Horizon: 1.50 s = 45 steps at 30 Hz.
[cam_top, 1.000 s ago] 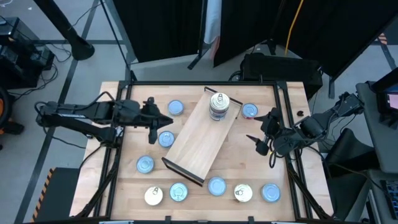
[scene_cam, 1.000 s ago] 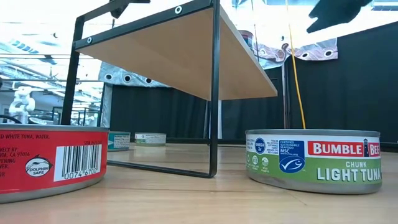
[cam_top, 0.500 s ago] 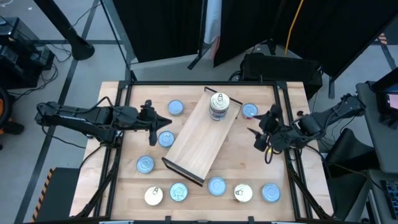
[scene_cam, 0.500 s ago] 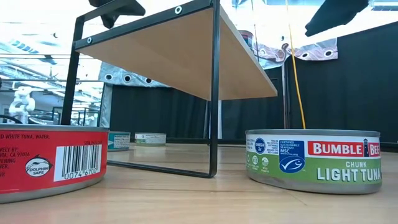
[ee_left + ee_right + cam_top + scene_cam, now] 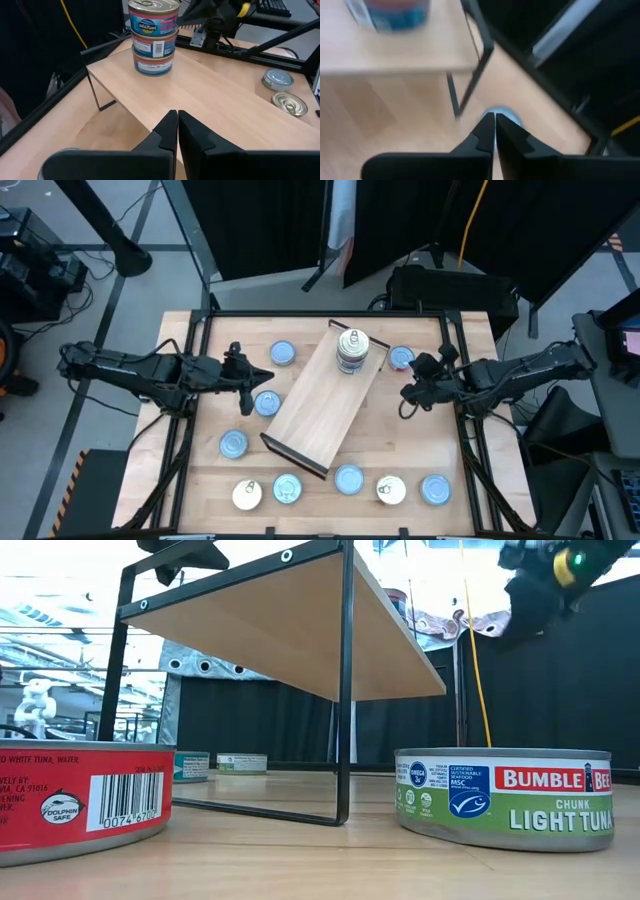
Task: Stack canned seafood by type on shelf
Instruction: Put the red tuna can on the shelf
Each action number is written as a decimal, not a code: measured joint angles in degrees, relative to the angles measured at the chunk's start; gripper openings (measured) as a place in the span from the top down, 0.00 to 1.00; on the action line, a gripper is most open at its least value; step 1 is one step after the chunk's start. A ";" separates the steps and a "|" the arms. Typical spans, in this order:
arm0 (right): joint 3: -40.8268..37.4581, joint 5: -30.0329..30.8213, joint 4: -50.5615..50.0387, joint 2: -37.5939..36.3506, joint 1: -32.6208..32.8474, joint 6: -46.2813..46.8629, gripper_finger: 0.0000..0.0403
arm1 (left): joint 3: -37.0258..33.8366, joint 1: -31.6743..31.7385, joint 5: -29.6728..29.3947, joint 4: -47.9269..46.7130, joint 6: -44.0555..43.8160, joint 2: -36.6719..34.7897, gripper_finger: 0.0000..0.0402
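Note:
The shelf (image 5: 320, 405) is a light-wood board on black legs, lying slantwise across the middle of the table. Three tins of canned seafood stand stacked (image 5: 348, 352) on its far end (image 5: 152, 37). Loose tins lie around it on the tabletop, blue-topped (image 5: 266, 403) and cream-topped (image 5: 390, 489). My left gripper (image 5: 252, 378) hangs shut left of the shelf, above the table, holding nothing (image 5: 176, 124). My right gripper (image 5: 405, 392) hangs shut right of the shelf, empty (image 5: 493, 122). A blue-topped tin (image 5: 501, 114) lies on the table just beyond its fingertips.
More tins lie in a row near the front edge (image 5: 348, 478), and two of them stand close before the low camera (image 5: 505, 795). A black frame (image 5: 452, 350) rims the tabletop. The shelf's raised top stands between the two arms.
My right gripper has shut with nothing between its fingers. It has also gone down and toward the shelf, tipping further downward as its arm stretched out. The tins and the shelf have stayed where they were.

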 joint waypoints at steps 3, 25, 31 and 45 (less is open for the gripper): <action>-1.06 -4.28 1.10 -0.11 -3.80 1.11 0.98 | 0.00 -0.09 -0.01 0.00 0.87 0.00 0.96; -1.07 -31.56 6.08 11.33 -32.47 -10.04 1.00 | 0.05 -0.07 0.15 -3.26 3.88 -0.69 0.96; -1.07 -32.56 6.10 17.64 -32.50 -10.45 1.00 | 0.07 -0.07 0.82 -5.60 3.55 -0.84 0.96; -2.48 -31.33 3.45 18.73 -32.89 -13.97 1.00 | 0.07 -0.51 0.85 -12.41 0.32 -0.85 0.96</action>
